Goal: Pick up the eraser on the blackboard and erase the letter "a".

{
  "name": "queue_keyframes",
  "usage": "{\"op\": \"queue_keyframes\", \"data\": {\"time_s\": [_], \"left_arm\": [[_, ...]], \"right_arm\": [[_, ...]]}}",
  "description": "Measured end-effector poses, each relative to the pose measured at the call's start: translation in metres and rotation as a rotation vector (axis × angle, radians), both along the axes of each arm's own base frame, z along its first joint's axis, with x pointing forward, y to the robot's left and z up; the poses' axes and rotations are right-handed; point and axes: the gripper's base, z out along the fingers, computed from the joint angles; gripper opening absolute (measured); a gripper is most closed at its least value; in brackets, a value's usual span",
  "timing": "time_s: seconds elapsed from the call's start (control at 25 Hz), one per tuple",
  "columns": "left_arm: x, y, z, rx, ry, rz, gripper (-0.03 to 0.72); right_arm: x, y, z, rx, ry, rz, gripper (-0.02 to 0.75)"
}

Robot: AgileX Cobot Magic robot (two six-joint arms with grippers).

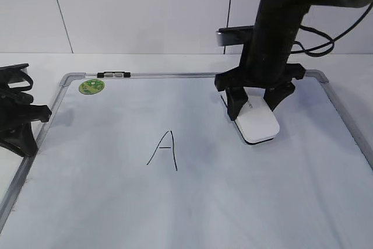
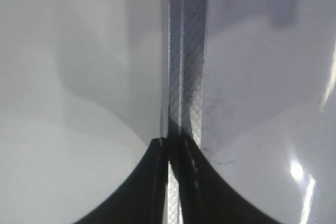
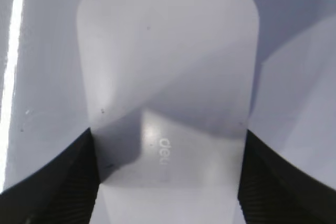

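right tool straddles the eraser on the blackboard, one finger on each long side. in the right wrist view the black pads sit tight against the eraser's edges with no gap showing, so it reads as closed down to the eraser's width and gripping it - though the eraser looks flat on the board, not lifted

eraser is in the upper right part of the board, well right of the capital "A" at board centre. its long axis runs roughly from the far edge of the board toward the camera, near end angled slightly to the right. white plastic top faces up, small embossed logo visible in the right wrist view, so the felt side should be down on the board

progress: grasp looks made or just about made, that's the early part. no lowercase "a" visible anywhere on the board in these views - only the capital "A" shows, and no smear either. can't tell whether the "a" is hidden under the arm or eraser, or gone already. judging by the pose, the wipe itself is left to do

left tool is parked at the left edge, its tips over the board's grey frame, fingers together with nothing between them. green sticker sits at the far left corner, white counter beyond the board - nothing else in play
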Motion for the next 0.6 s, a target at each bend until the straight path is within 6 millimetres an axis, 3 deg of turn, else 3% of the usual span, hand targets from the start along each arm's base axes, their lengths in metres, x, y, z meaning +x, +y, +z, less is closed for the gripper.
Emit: {"op": "queue_keyframes", "data": {"time_s": [0.6], "left_arm": [[0.000,0.000,0.000,0.001,0.000,-0.001,0.047]], "right_arm": [[0.012,-0.056,0.029,0.020,-0.064,-0.154,0.540]]}}
